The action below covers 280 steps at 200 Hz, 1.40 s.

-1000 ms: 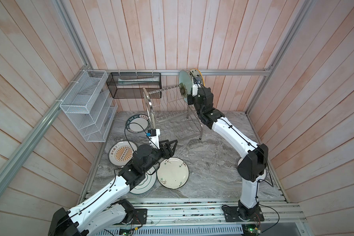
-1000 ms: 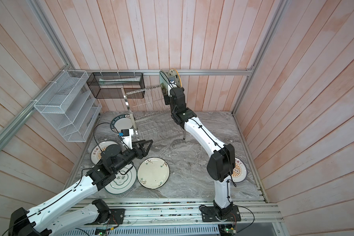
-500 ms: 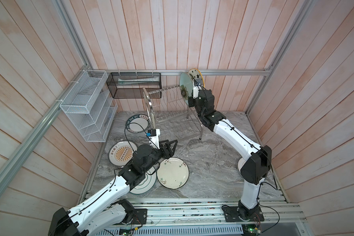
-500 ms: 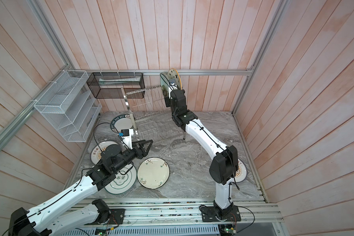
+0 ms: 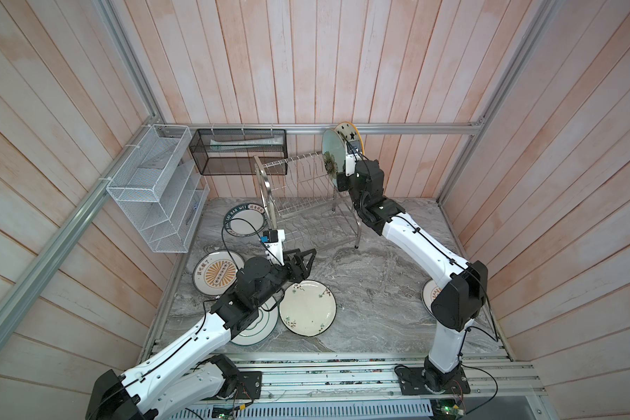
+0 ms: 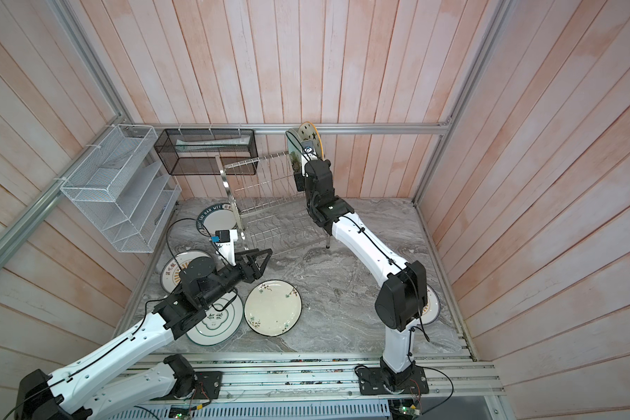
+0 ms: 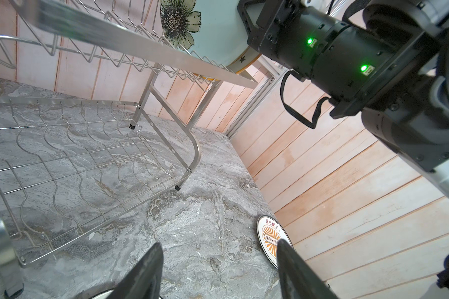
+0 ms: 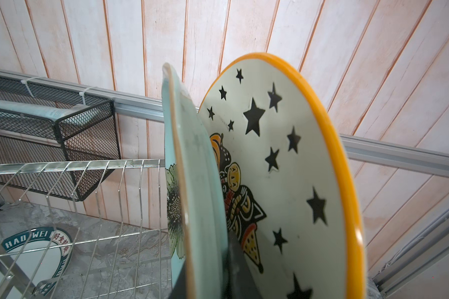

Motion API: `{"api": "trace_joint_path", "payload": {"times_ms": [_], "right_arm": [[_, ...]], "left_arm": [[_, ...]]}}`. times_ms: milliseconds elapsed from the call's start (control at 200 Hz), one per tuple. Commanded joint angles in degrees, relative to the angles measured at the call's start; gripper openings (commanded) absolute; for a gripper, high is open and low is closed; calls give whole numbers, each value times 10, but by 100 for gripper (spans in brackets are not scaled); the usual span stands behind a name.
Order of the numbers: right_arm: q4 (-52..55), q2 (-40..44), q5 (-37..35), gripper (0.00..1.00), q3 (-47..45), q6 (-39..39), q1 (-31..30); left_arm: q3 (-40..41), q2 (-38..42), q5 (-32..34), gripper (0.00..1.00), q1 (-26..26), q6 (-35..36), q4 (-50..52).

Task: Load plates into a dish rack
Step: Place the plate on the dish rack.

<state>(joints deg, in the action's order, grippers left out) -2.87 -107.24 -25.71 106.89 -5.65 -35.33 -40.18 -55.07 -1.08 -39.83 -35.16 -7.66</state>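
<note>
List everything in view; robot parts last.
grey marble tabletop: 1, grey, base
two-tier steel wire dish rack: 1, silver, tabletop rear
white mesh shelf unit: 1, white, side wall
black mesh basket: 1, black, back wall
pale blue round ceramic plate with flower: 1, blue, upright at rack's upper tier, gripped
round ceramic plate with black stars, orange rim: 1, cream, upright beside it
round sunburst plates: 2, white-orange, flat, opposite tabletop edges
round plate with teal lettered ring: 1, white, flat beside rack
round plate with blossom sprigs: 1, cream, flat, front
round plate with green ring: 1, white, flat under left arm
left arm: 1, white-black, jaws open, empty
right arm: 1, white-black, jaws shut on blue plate
</note>
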Motion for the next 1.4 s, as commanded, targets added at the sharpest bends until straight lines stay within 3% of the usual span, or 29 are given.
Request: {"api": "trace_joint_path", "payload": {"times_ms": [0,285,735,1065,1255,1395], "right_arm": [[-60,34,-1,0,19,12,-5],[-39,28,4,0,30,23,-5],[-39,31,6,29,34,21,-5],[-44,37,6,38,34,18,-4],[-57,51,25,53,36,2,-5],[-59,69,21,56,44,-15,-5]], "left_arm": [[-12,1,-3,70,-2,2,1],[-14,-2,-4,70,-1,4,1],[-17,-8,-6,70,-2,6,1],[-23,-14,-10,71,-2,7,3],[-22,-14,-11,72,-1,8,8],[-31,-20,-7,72,-1,25,13]]}}
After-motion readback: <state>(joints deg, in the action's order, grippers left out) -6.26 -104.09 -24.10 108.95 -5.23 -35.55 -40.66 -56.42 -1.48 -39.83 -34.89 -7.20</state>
